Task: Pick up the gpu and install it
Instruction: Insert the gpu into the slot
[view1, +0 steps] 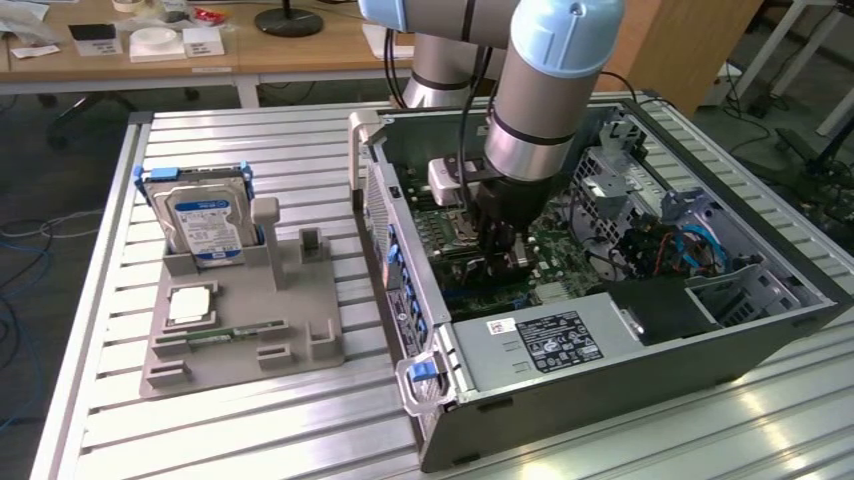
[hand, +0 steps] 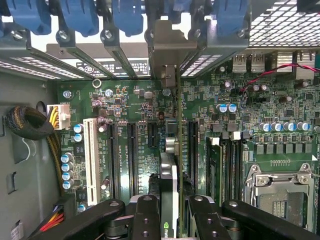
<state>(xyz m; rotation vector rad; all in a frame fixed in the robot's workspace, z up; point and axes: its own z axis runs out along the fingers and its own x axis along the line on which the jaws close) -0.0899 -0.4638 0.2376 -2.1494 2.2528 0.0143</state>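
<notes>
While I watch the wrist view, my claw (hand: 170, 210) pinches the gpu (hand: 170, 175) edge-on between its fingers (hand: 145, 212), the card standing upright over the motherboard (hand: 135, 105) slots inside the case (view1: 601, 340).

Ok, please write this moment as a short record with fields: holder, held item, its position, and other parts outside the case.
holder: end effector, closed on the gpu
held item: gpu, seen edge-on
position: inside the computer case, above the motherboard slots
seating: cannot tell
outside the case: hard drive upright in the grey tray; memory stick lying there
</notes>
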